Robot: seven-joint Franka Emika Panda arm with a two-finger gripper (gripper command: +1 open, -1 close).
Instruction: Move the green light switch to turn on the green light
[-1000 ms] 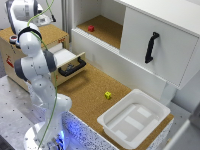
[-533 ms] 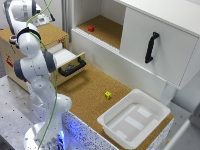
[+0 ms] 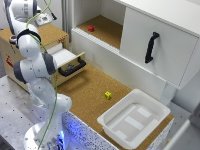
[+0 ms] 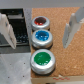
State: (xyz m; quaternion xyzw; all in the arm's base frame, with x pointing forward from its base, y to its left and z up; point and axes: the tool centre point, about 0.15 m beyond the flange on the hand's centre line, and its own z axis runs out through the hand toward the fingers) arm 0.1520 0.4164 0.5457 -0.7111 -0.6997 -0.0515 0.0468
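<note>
Your pincer hangs spread above the row of round lights on the cork surface; the round green light is unlit, and its green switch shows—approach step, reach it next.

Showing as rough, matt cork: worktop, speckled brown. Gleaming as smooth glossy plastic: white bin. Appearing as matt painted board: white cabinet door, bearing a black handle looking like plastic. Directly beneath the gripper, shining as glossy domed plastic in brushed-metal-looking rings: red button, blue button, green button. Looking smooth and glossy: white arm casing.
</note>
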